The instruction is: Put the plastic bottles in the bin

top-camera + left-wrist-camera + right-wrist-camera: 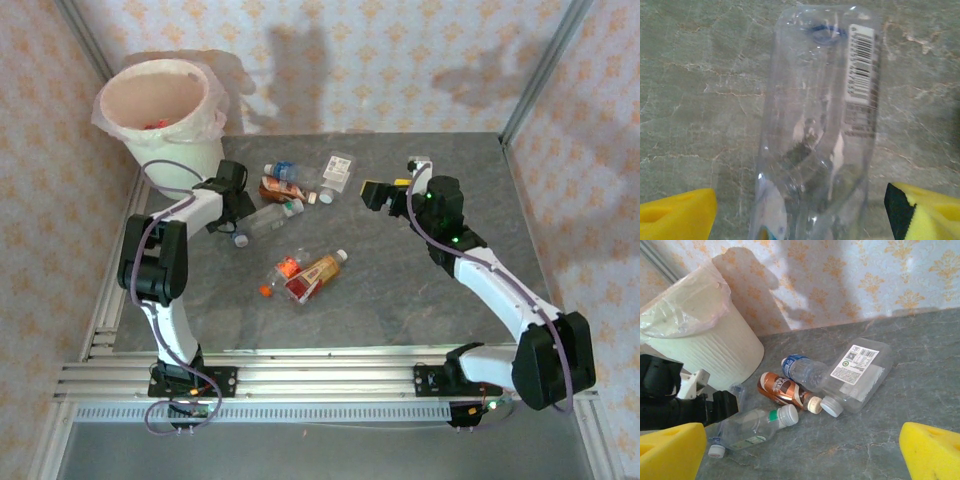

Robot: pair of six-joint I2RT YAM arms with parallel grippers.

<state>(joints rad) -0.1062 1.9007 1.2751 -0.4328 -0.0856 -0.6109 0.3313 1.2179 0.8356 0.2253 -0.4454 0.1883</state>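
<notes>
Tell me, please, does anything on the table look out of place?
No, nothing looks out of place: the orange cap is on the clear bottle with the orange-red label, and the white cap is on the clear bottle at the left gripper.

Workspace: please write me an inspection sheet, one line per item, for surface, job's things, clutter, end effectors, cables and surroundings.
Surface: grey marbled table, no spills seen.
Job's things: several plastic bottles lying on the table; pink-lined bin by the far left corner.
Clutter: nothing seen.
End effectors: left end effector open, straddling a clear bottle; right end effector open, empty.
Cables: purple cables along both arms.
Surroundings: patterned wallpaper, aluminium rails at the near edge.
</notes>
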